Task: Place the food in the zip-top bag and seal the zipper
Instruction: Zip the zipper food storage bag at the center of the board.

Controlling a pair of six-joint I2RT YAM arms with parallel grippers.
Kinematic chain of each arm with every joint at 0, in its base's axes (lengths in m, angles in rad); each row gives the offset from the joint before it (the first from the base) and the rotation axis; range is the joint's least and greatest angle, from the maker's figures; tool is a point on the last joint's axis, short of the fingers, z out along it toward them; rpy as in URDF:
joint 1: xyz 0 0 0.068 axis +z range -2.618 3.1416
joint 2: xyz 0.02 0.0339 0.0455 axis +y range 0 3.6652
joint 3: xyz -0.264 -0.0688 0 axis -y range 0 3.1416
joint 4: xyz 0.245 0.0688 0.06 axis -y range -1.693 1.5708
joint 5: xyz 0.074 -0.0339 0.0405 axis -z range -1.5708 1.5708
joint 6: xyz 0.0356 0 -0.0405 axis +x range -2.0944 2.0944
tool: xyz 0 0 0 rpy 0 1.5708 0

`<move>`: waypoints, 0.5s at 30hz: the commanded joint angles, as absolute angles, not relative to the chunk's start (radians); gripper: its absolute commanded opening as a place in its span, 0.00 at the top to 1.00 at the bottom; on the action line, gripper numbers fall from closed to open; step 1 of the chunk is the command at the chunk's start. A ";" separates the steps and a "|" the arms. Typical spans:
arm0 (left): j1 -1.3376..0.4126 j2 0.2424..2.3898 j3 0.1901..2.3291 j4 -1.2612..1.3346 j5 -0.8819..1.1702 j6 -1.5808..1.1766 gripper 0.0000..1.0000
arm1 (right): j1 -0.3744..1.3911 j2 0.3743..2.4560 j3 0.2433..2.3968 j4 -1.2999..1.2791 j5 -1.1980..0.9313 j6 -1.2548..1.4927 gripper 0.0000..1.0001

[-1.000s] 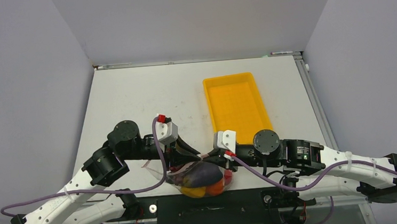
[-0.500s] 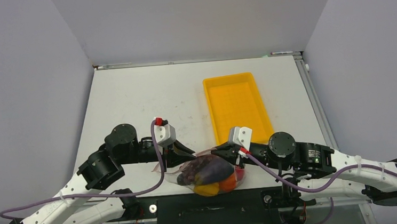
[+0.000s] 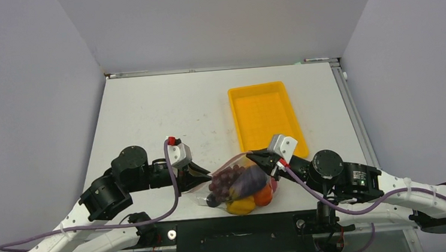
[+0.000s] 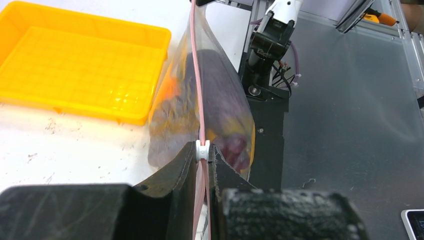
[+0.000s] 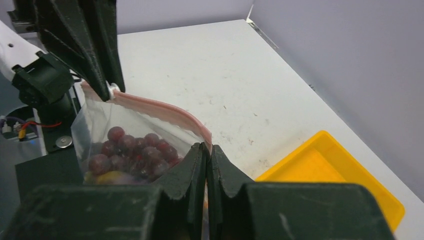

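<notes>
I see a glossy, clear soft-plastic bag (image 3: 235, 168), a smooth, shiny yellow plastic tray (image 3: 265, 118), and a matt white table (image 3: 148, 117), scuffed and speckled.

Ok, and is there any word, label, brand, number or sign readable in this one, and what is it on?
None can be read in any view.
The zip-top bag shows no legible print.
The yellow tray has only a moulded grid, no lettering.
Any markings on the arm housings are too small to read.
</notes>
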State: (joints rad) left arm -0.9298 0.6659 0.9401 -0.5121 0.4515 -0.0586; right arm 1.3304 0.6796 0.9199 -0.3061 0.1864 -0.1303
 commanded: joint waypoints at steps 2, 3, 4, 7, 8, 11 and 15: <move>-0.931 0.629 0.934 -0.597 0.410 -0.075 1.00 | 1.326 0.652 0.928 -0.125 0.471 -0.201 0.95; -0.931 0.625 0.933 -0.597 0.402 -0.080 1.00 | 1.326 0.652 0.925 -0.114 0.501 -0.209 0.95; -0.931 0.622 0.929 -0.597 0.390 -0.084 1.00 | 1.326 0.652 0.921 -0.103 0.526 -0.217 0.95; -0.931 0.619 0.928 -0.601 0.362 -0.098 1.00 | 1.325 0.653 0.915 -0.065 0.601 -0.239 0.95; -0.931 0.620 0.928 -0.601 0.352 -0.103 1.00 | 1.326 0.653 0.913 -0.053 0.625 -0.253 0.95; -0.931 0.620 0.926 -0.604 0.323 -0.115 1.00 | 1.326 0.656 0.909 -0.020 0.700 -0.279 0.95; -0.931 0.625 0.928 -0.610 0.296 -0.120 1.00 | 1.326 0.659 0.890 0.043 0.768 -0.308 0.95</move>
State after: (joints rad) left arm -0.9298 0.6331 0.9268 -0.5514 0.3279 -0.0971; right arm 1.3361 0.6804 0.8818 -0.1642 0.5526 -0.2359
